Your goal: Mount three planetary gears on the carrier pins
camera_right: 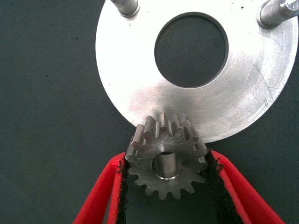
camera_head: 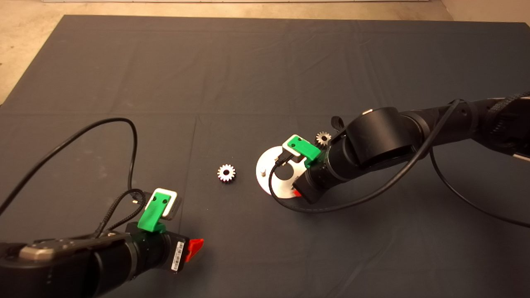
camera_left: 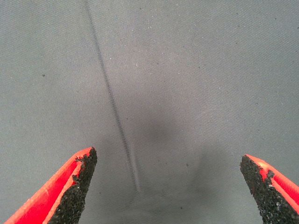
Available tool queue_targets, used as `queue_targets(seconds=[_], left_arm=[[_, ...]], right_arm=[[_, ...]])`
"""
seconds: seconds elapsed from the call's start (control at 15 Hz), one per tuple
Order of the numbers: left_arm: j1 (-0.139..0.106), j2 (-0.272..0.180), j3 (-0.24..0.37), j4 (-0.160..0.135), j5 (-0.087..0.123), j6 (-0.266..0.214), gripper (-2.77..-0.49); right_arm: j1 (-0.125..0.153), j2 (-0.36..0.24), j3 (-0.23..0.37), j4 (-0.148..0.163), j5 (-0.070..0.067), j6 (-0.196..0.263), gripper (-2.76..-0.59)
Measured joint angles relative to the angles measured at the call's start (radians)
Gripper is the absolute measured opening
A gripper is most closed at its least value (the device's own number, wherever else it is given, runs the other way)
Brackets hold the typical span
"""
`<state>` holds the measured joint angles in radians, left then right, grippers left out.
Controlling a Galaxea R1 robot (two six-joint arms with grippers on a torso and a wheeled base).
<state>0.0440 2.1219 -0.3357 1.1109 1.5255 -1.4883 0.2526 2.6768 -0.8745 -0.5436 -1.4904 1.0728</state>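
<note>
Right gripper (camera_right: 167,172): fingers closed on 1 planetary gear (camera_right: 166,161), pads (camera_right: 214,179) pressed to its toothed flanks; the gear sits at the rim of the carrier disc (camera_right: 140,88), its bore showing a silvery pin end inside; whether it is fully seated cannot be told; 2 bare carrier pins (camera_right: 125,5) stand upright near the far rim, at about 10 and 2 o'clock from the disc's large centre hole.

Carrier disc on the mat (camera_head: 248,74), right of centre in the head view, partly covered by the right arm; 1 pin visible at its 9 o'clock edge; second gear (camera_head: 323,138) just beyond the disc at about 1 o'clock; third gear (camera_head: 226,172) lying apart at 9 o'clock.

Left gripper (camera_left: 168,186): fingers spread wide, holding nothing, over bare mat at the lower left.
</note>
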Motion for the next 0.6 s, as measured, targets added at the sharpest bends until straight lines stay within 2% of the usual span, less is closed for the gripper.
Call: queue_targets(seconds=[0.4,0.47,0.6], left_arm=[[0.000,0.000,0.000,0.000,0.000,0.000,-1.04],[0.000,0.000,0.000,0.001,0.001,-0.001,-1.04],[0.000,0.000,0.000,0.001,0.000,-0.001,-1.04]], right_arm=[[0.001,0.002,-0.002,0.001,0.000,-0.001,-2.34],[0.003,0.006,-0.002,0.001,-0.002,-0.001,-2.34],[0.006,0.017,-0.007,0.001,-0.016,-0.001,-2.34]])
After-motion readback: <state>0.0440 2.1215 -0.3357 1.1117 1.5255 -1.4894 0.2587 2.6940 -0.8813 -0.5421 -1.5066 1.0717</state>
